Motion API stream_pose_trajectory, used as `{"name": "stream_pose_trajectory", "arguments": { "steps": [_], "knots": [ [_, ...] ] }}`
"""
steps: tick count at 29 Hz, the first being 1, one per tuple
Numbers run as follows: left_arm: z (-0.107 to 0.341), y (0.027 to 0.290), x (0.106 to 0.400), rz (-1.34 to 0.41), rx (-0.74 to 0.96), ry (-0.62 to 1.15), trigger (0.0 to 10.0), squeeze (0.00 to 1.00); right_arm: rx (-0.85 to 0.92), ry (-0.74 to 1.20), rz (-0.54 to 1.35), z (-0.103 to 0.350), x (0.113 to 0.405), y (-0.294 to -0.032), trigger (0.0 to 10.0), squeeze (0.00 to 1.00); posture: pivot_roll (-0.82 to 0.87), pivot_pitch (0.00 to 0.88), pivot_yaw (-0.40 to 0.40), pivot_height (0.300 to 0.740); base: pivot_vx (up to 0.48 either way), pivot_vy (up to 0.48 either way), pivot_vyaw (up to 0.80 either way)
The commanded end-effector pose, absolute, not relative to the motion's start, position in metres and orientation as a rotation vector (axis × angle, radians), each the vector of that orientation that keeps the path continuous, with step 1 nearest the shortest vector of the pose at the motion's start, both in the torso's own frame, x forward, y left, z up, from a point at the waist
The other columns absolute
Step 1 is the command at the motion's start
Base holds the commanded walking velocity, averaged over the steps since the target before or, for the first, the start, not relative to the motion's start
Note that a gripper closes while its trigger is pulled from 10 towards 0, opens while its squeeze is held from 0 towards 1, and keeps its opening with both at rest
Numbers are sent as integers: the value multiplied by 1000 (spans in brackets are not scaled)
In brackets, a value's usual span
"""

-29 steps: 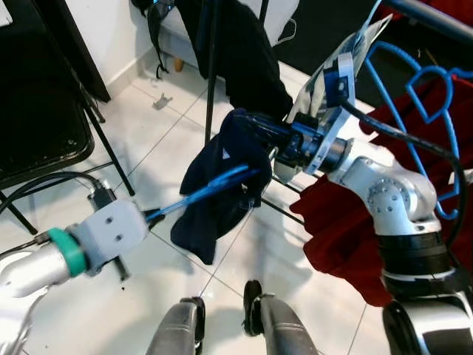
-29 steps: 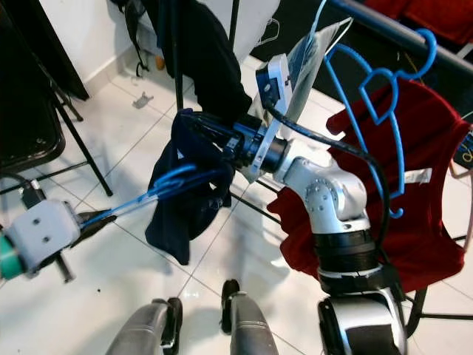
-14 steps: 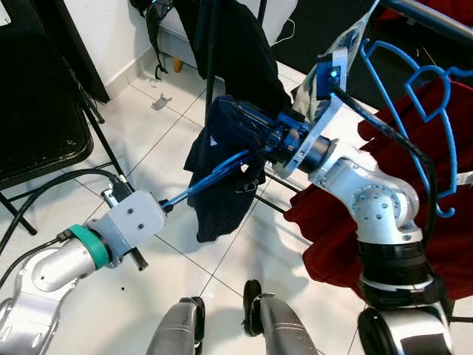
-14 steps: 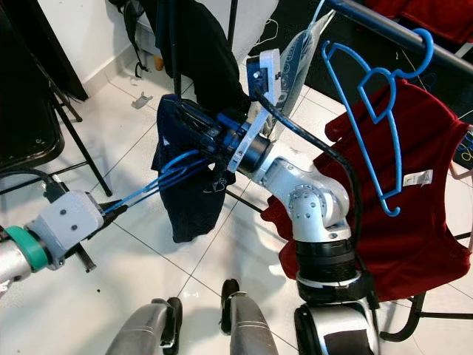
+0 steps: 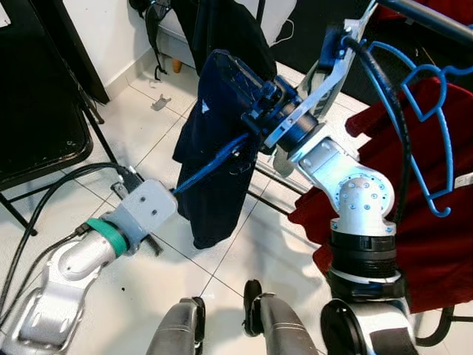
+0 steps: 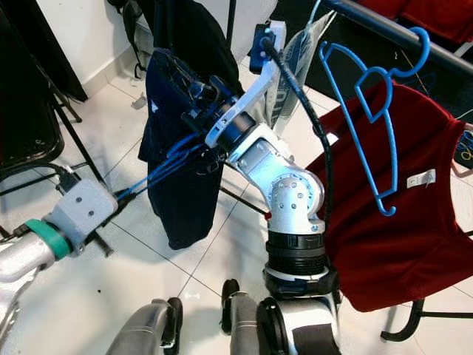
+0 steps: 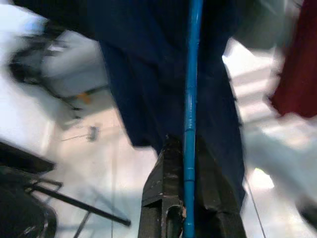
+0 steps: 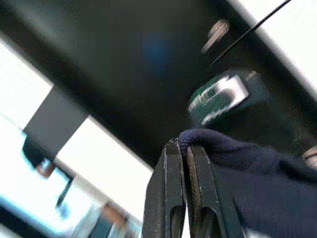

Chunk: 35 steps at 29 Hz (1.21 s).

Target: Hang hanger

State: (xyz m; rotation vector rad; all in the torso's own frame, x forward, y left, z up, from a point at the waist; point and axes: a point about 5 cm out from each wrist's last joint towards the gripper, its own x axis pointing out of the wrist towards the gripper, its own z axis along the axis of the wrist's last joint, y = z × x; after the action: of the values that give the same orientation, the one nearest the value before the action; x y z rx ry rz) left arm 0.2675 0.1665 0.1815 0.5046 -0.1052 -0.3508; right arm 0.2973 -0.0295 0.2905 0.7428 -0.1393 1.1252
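Note:
A navy garment (image 5: 214,148) hangs lengthwise from my right gripper, with a blue hanger (image 5: 216,160) held against it by my left. My left gripper (image 5: 176,193) is shut on one end of the hanger's blue bar (image 7: 189,99), low and to the left of the cloth. At the garment's top my right gripper (image 8: 181,145) is shut on a fold of navy cloth (image 8: 233,158); its fingers are partly buried in the fabric. A dark clothes rail (image 6: 384,29) runs across the upper right, above and to the right of the garment.
An empty blue hanger (image 6: 369,133) hooks over the rail in front of a red garment (image 6: 414,237). Black clothing (image 5: 236,37) hangs on a stand behind. A black folding chair (image 5: 37,111) and cables (image 5: 44,192) stand left. My feet (image 5: 222,325) are on white tiles.
The right arm has risen and lifted the navy garment, which was bunched low and now hangs straight. The right arm swung up toward the rail.

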Motion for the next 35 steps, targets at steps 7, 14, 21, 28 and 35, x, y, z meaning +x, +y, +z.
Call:
{"name": "stream_pose_trajectory", "arguments": {
  "steps": [7, 14, 21, 28, 35],
  "knots": [
    [201, 170, 275, -190, 327, -223, 10000, 0, 697, -53, 1340, 280, 266, -3, 0, 0, 19, 227, -10, 740, 0, 0, 0],
    [213, 155, 268, -280, 199, -314, 10000, 0, 613, -2, 1272, 265, 271, -3, 0, 0, 9, 223, -10, 740, 0, 0, 0],
    [205, 161, 241, -488, 324, -267, 10000, 0, 387, 25, 1205, 236, 276, -11, 0, 0, 7, 217, -7, 740, 0, 0, 0],
    [193, 165, 221, -525, 376, -215, 10000, 0, 9, 89, 1379, 194, 252, -12, 1529, 0, 19, 212, -6, 740, 0, 0, 0],
    [205, 161, 229, -277, 378, -355, 10000, 0, -80, 52, 1508, 187, 236, -18, 0, 0, 5, 188, 0, 740, 0, 0, 0]
  ]
}}
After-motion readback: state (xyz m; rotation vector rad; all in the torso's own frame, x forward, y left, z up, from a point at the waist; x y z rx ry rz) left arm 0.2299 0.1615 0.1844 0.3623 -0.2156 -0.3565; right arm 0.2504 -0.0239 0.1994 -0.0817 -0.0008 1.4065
